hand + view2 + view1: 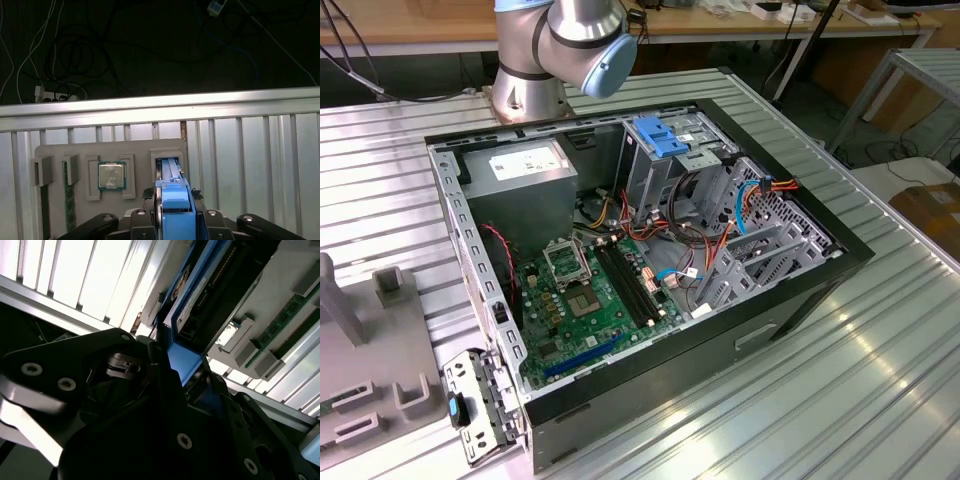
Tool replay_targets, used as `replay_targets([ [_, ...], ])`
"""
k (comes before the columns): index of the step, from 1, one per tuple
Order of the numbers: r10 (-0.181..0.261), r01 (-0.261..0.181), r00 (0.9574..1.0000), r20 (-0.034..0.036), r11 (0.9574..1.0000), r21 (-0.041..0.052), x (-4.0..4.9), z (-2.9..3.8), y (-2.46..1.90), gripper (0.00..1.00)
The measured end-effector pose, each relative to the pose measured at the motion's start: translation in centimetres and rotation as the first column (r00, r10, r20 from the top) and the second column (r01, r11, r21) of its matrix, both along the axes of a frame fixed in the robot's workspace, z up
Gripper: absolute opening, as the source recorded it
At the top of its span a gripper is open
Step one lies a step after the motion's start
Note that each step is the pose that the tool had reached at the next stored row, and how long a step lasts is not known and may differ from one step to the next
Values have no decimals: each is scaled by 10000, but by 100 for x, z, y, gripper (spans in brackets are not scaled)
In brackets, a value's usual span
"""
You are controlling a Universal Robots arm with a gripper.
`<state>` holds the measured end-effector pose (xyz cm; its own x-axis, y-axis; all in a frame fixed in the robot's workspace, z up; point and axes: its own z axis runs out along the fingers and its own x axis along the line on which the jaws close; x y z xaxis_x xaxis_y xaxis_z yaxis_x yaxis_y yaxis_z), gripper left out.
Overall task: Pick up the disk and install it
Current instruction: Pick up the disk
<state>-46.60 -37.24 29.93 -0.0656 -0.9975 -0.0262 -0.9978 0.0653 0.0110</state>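
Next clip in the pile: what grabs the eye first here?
In the exterior view, the open computer case dominates the ribbed metal table, with its green motherboard laid bare. In the first wrist view, the gripper is at the disk, whose blue frame stands on edge by a grey holder tray carrying a processor chip.

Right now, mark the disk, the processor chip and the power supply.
the disk (176,212), first wrist view, blue frame
the processor chip (111,176), first wrist view, metal lid
the power supply (525,163), exterior view, white sticker
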Motion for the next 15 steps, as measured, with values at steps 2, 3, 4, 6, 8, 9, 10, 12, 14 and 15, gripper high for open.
replay_targets([
  [2,-1,1,10000,0,10000,-1,0,0,0,38],
  [3,-1,1,10000,0,10000,0,0,0,0,38],
  [4,-2,2,10000,0,10000,0,0,0,0,38],
  [6,-2,2,10000,0,10000,0,0,0,0,38],
  [8,-3,3,10000,0,10000,0,0,0,0,38],
  [9,-3,3,10000,0,10000,0,0,0,0,38],
  [10,-4,4,10000,0,10000,0,0,0,0,38],
  [12,4,-4,10000,1,10000,0,0,0,-1,38],
  [14,67,-67,10000,0,10000,0,-1,-1,-10,38],
  [15,132,-132,9999,0,9999,0,0,0,-15,38],
])
